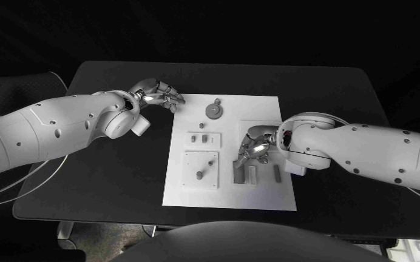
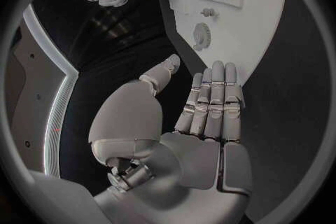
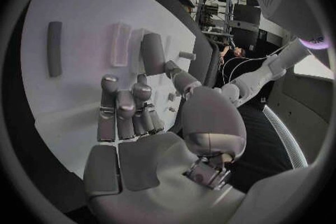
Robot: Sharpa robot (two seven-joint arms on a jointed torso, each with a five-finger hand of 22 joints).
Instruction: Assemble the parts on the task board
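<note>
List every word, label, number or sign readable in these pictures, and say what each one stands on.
None can be read.
White task board: its bare surface carries no print.
Small grey parts: no markings visible.
White arms, silver left hand and right hand: no legible label.
Equipment in the room, seen in the right wrist view: too small and blurred to read.

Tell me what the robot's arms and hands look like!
Both arms are smooth, rounded white shells dotted with small dark screw holes. Each ends in a shiny silver metal hand, the left hand and the right hand, with jointed fingers built from blocky segments. A thin pale cable loops beside the left arm.
</note>
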